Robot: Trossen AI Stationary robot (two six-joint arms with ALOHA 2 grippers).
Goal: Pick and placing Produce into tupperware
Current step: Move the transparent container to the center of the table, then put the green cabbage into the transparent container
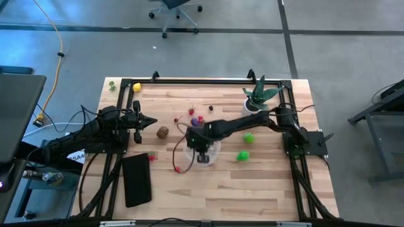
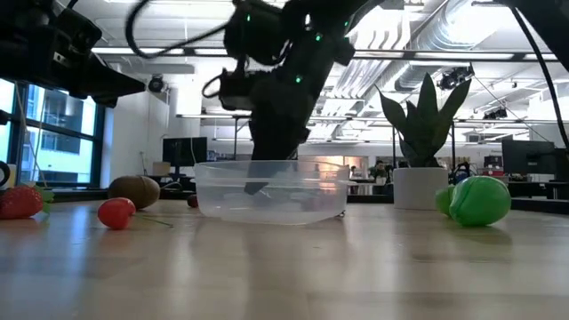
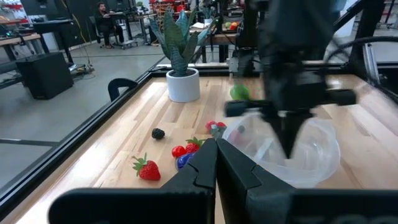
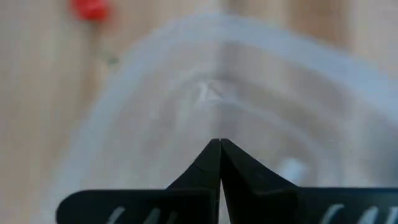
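Almost nothing here can be read: apart from one tag, I see no lettering, label, brand or number on anything on the table or on the arms. A pale tag lies under the left arm, and the letters printed on it are only partly legible, something like "SA4". The room beyond shows no legible signs.

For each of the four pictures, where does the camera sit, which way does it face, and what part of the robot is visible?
High: above, facing straight down; both arms, tupperware.
Low: table height, facing level; right arm descends into the tupperware, plant behind.
Left wrist: on the left arm, over its shut left gripper, facing the right arm.
Right wrist: on the right arm, its shut right gripper pointing into the tupperware.
Shared: every view shows the tupperware.
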